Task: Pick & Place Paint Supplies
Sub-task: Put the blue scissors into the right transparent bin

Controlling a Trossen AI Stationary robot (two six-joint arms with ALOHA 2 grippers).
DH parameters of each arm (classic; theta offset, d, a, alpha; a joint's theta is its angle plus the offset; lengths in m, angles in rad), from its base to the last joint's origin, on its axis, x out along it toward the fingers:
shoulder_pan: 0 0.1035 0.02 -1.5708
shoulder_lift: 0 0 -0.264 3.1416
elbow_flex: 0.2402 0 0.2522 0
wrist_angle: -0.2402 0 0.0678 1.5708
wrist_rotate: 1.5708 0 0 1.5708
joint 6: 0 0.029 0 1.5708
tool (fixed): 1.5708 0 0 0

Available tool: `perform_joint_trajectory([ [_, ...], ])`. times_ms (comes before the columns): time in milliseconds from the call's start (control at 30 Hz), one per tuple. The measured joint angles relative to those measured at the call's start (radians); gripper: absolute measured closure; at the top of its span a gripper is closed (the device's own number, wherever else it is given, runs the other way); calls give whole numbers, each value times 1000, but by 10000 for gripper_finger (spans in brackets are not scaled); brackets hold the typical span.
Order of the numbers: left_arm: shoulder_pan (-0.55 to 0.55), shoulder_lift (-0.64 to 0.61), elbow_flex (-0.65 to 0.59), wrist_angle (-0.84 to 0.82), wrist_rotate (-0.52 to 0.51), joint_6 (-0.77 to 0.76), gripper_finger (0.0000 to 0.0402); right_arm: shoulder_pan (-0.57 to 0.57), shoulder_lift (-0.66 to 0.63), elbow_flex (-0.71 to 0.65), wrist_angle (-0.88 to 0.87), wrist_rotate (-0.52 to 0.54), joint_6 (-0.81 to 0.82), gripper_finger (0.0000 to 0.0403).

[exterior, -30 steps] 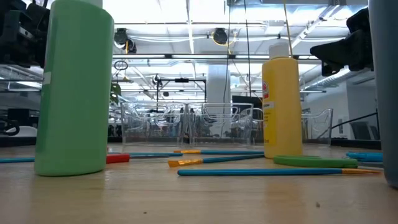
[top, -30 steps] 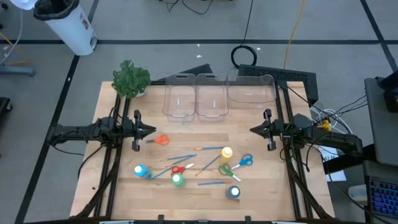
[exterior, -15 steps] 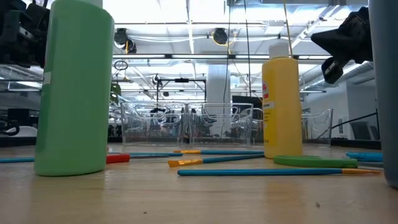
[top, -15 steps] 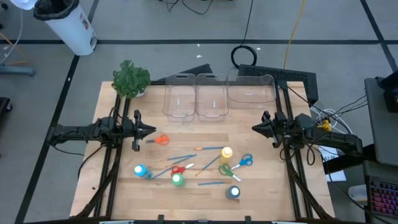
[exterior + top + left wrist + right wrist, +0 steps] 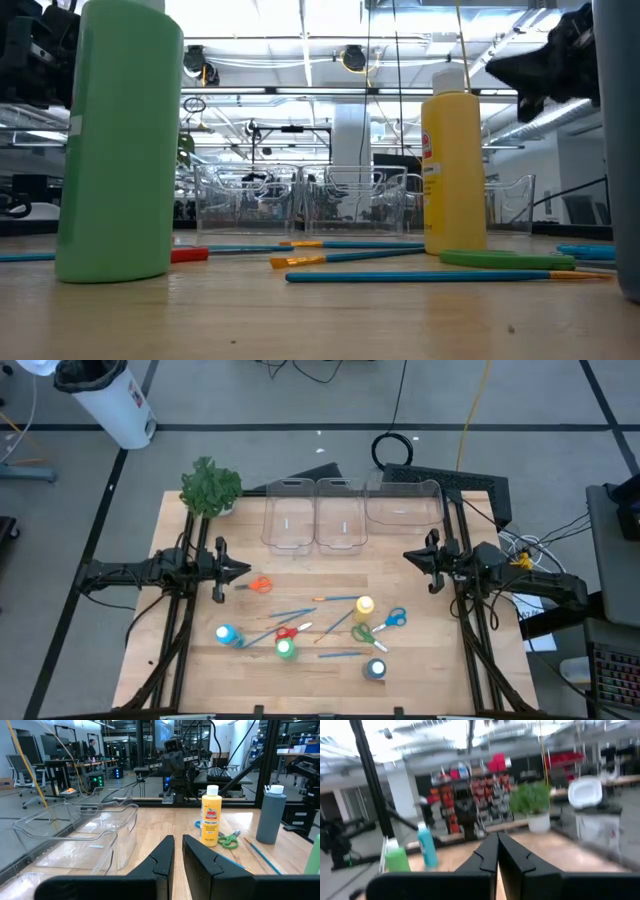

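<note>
The paint supplies lie in the near middle of the table. There are a yellow bottle (image 5: 364, 605), a blue bottle (image 5: 226, 633), a green bottle (image 5: 286, 648) and a dark bottle (image 5: 376, 669), all upright. Among them lie thin blue brushes (image 5: 290, 613) and red (image 5: 287, 631), green (image 5: 363, 632) and blue scissors (image 5: 394, 619). Orange scissors (image 5: 258, 585) lie just in front of my left gripper (image 5: 245, 570), which hangs level at the left with a narrow gap between its fingers (image 5: 178, 845). My right gripper (image 5: 408, 557) hangs shut at the right, tipped slightly up (image 5: 497, 837).
Three clear bins (image 5: 290, 515) (image 5: 340, 515) (image 5: 403, 505) stand in a row at the far edge. A leafy plant (image 5: 210, 487) sits at the far left corner. Bare wood lies between the bins and the supplies.
My right gripper has tipped its fingertips upward and rolled about its own axis. Its tip has swung a little toward the table's far edge, and its fingers stay shut. The supplies have not moved.
</note>
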Motion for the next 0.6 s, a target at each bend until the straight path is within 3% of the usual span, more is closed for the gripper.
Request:
perform_joint_trajectory([
  [133, 0, 0, 0, 0, 0, 0, 355, 0, 106, 2, 84, -14, -2, 361],
  [267, 0, 0, 0, 0, 0, 0, 355, 23, 224, 59, 112, -78, 19, 279],
  [367, 0, 0, 0, 0, -1, 0, 355, 79, 344, 171, -150, -73, -28, 221],
  [433, 0, 0, 0, 1, -1, 0, 355, 127, 426, 281, -324, -5, -63, 198],
  [600, 0, 0, 0, 0, 0, 0, 355, 270, 664, 422, -651, 106, -63, 191],
])
